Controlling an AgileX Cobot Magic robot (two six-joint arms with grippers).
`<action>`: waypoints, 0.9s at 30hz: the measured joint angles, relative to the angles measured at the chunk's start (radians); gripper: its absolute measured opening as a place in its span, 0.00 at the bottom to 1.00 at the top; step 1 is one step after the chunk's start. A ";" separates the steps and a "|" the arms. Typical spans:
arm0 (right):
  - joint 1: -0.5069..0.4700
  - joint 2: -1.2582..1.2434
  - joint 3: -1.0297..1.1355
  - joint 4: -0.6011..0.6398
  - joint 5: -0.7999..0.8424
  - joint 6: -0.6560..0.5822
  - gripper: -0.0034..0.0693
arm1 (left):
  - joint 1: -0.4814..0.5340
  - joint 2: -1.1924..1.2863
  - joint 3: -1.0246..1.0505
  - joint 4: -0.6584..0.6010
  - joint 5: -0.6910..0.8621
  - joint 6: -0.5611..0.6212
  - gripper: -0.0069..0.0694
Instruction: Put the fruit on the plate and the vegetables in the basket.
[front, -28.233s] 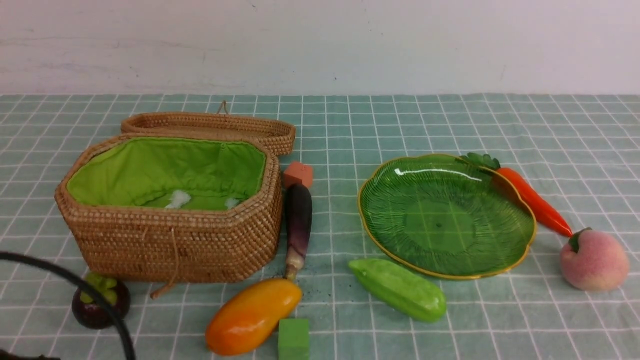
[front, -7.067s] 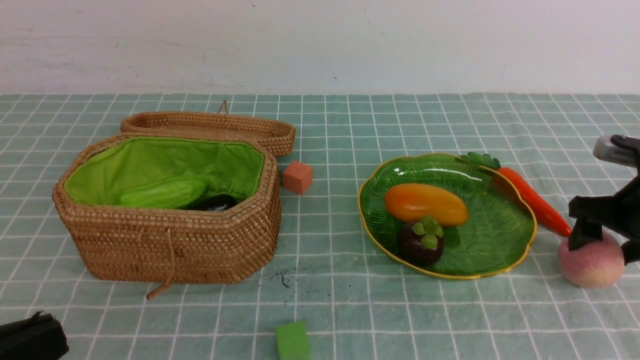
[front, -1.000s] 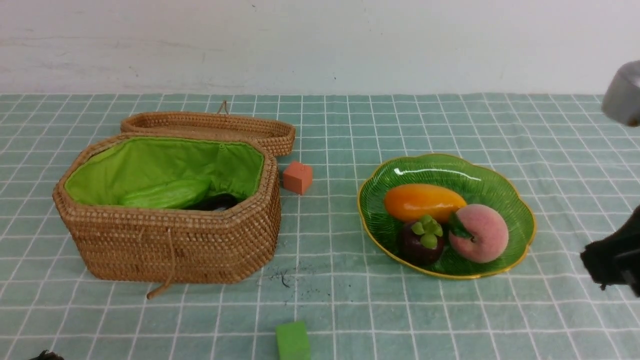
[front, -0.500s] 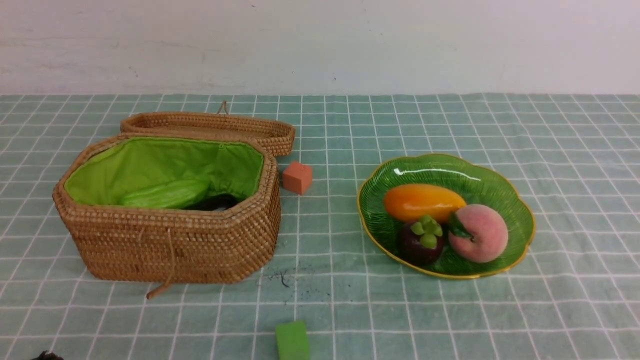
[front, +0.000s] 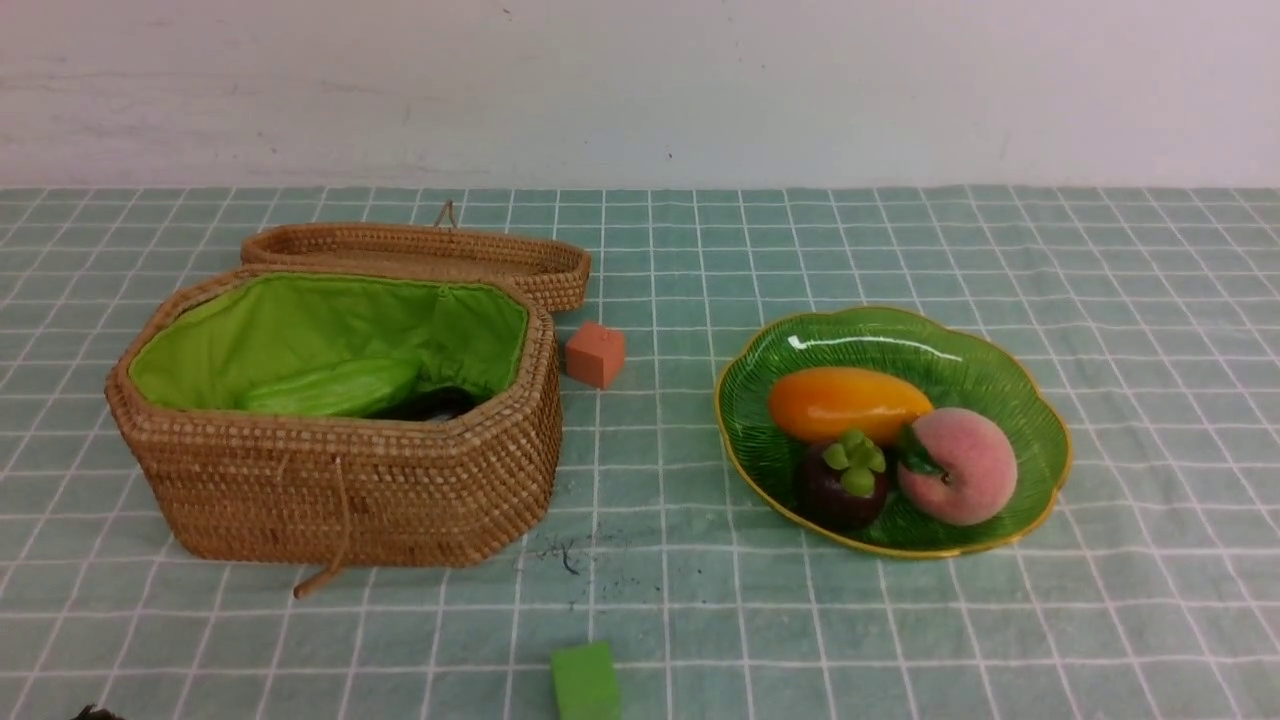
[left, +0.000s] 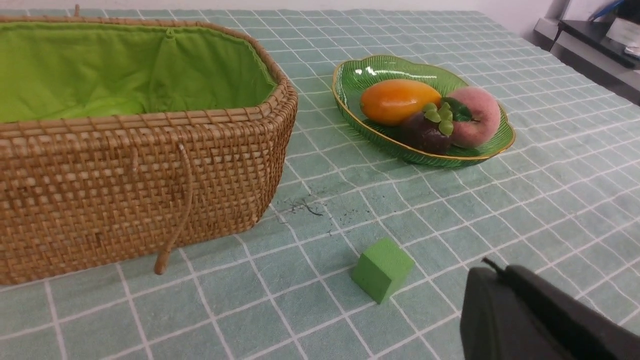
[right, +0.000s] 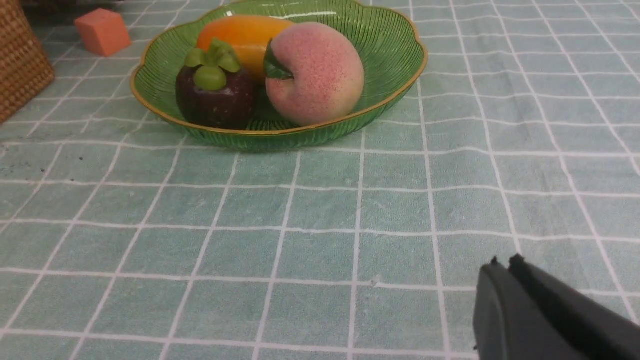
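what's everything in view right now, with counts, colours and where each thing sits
basket: 1, tan wicker with green lining, left side of the table, lid folded back behind it
gourd: 1, light green, inside the basket
dark thing: 1, near black, inside the basket beside the gourd, mostly hidden
plate: 1, green glass with gold rim, right of centre
mango: 1, orange-yellow, on the plate
mangosteen: 1, dark purple with green cap, on the plate
peach: 1, pink, on the plate
cube: 1, orange-red, on the cloth between basket and plate
cube: 1, green, near edge of the table
tablecloth: 1, pale green checked
left fingers: black, shut, empty
right fingers: black, shut, empty
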 joint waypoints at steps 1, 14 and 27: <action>0.000 0.000 0.000 0.000 0.000 0.000 0.05 | 0.000 0.000 0.000 0.000 0.001 0.000 0.10; 0.000 0.000 0.000 0.000 0.000 0.008 0.07 | 0.000 0.000 0.000 0.000 0.002 0.000 0.12; 0.000 0.000 0.000 0.000 0.000 0.008 0.09 | 0.280 -0.103 0.135 -0.043 -0.189 0.042 0.09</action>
